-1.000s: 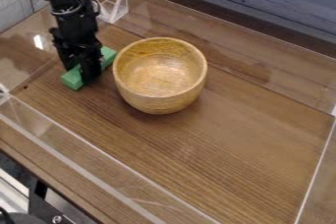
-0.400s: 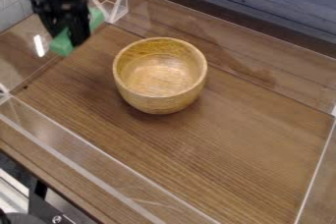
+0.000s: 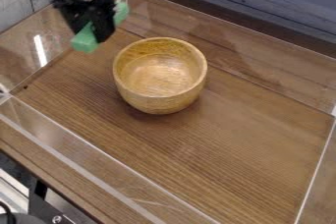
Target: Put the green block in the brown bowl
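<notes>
One green block [image 3: 92, 33] clamped in pincer [image 3: 92, 24], above table, left of brown bowl [image 3: 160, 74].

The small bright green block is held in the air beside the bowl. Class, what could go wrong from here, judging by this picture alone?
1. The small bright green rectangular block sticks out on both sides of the black hand, so it might twist or slip.
2. It hangs left of the round light-brown wooden bowl, not above it; released now, it would probably land on the wooden table.
3. Carried across low, it could strike the bowl's thick rim.
</notes>
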`<state>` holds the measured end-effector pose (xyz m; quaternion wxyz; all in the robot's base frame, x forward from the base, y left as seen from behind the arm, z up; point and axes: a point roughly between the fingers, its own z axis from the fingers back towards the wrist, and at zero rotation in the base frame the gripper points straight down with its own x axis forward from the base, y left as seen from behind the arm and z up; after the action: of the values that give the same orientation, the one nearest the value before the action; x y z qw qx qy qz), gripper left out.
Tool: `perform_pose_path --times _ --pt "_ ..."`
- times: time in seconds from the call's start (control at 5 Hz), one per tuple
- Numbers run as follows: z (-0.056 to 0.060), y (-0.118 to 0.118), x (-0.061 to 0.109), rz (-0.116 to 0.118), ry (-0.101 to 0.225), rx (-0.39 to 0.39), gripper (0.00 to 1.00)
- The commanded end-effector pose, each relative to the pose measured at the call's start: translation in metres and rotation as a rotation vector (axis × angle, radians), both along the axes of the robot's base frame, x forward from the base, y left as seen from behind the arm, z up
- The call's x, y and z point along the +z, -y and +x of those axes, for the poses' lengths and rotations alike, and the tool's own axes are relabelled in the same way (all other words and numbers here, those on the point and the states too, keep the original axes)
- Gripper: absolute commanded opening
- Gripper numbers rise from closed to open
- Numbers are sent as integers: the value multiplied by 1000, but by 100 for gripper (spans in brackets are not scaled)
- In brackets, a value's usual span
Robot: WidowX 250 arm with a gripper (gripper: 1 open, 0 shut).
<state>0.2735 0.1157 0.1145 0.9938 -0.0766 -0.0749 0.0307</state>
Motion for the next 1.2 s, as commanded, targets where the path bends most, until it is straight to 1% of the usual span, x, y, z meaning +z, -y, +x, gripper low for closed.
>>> perform_pose_path --times 0.0,0.2,0.4,0.6,0.8,1.0 --pt "3 31 22 22 52 -47 0" --pt "-2 57 14 32 54 -132 0" --pt "-1 63 6 45 49 -137 0" --pt "12 65 3 66 42 -117 0" --pt "23 64 2 86 44 -107 0" --pt "32 61 1 100 51 -103 0"
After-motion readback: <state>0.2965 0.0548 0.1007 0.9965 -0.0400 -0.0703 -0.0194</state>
